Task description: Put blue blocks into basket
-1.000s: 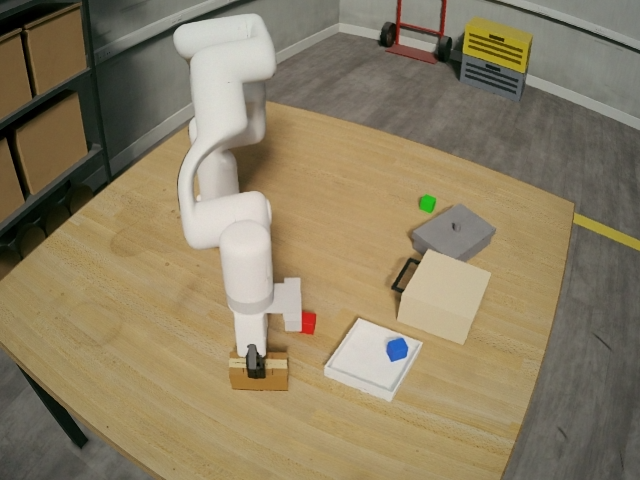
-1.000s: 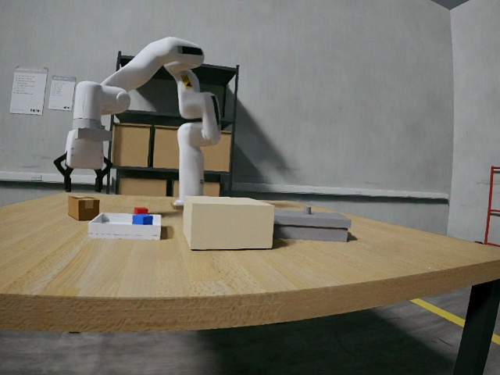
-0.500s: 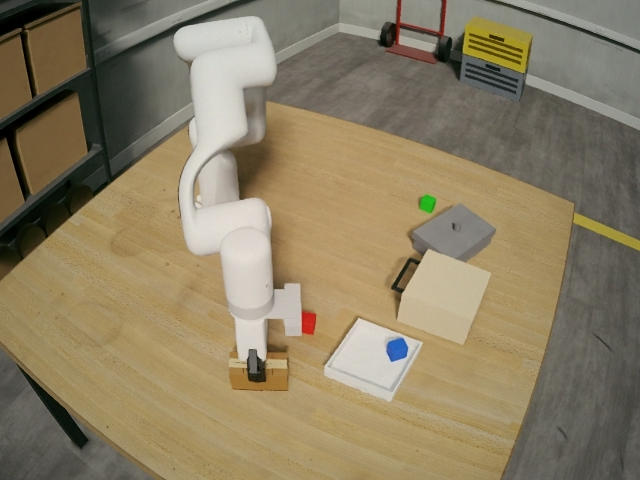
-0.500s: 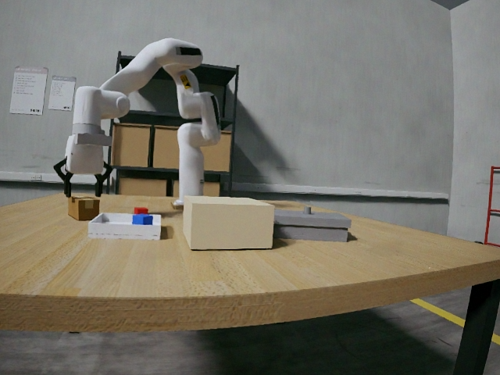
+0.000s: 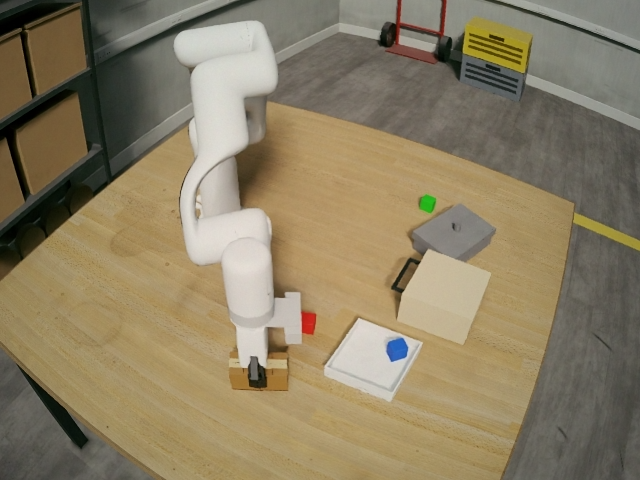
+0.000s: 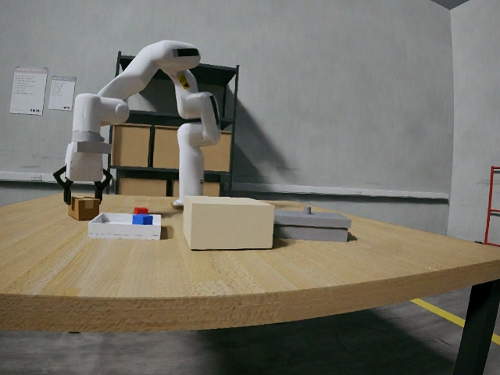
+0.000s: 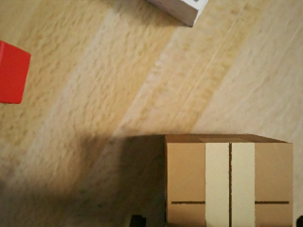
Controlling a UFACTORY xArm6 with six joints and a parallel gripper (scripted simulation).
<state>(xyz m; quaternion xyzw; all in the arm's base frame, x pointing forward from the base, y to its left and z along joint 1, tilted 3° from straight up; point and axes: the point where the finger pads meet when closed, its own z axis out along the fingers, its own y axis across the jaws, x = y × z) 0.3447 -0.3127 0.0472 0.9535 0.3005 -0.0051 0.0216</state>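
Cardboard is what sits under us now: a small taped box (image 5: pixel 258 376) at the left end of the row of things on the desk (image 5: pixel 129 268), and we take it as our landmark. Our gripper (image 6: pixel 83 192) hangs right over it, fingers spread nearly to their widest and holding nothing, the tips straddling the box top without pressing on it.

We judge the box may be covering a blue block, so lifting it is the likely step. The risks begin here. The jaws are only a little wider than the box, so a descent slightly off centre could land a fingertip on the lid and shove the box sideways, dragging anything beneath it. A squeeze too high may let it slip or tilt.

Just right of the box and a bit behind lies a red block (image 5: pixel 308 322); a swinging box could knock it toward the basket, where it must not end up.

Further right of the box is the white basket (image 5: pixel 341 365), with one blue block (image 5: pixel 397 349) already inside, clear of the rim. Setting the box down too near could nudge the basket.

Well right of the box stands the light wooden cabinet (image 5: pixel 444 294), a dark handle (image 5: pixel 404 275) showing at its far side; we cannot tell whether the drawer is fully shut. Beyond it, the grey metal box (image 5: pixel 453 231) has its lid on, and a green block (image 5: pixel 427 203) rests just past that.
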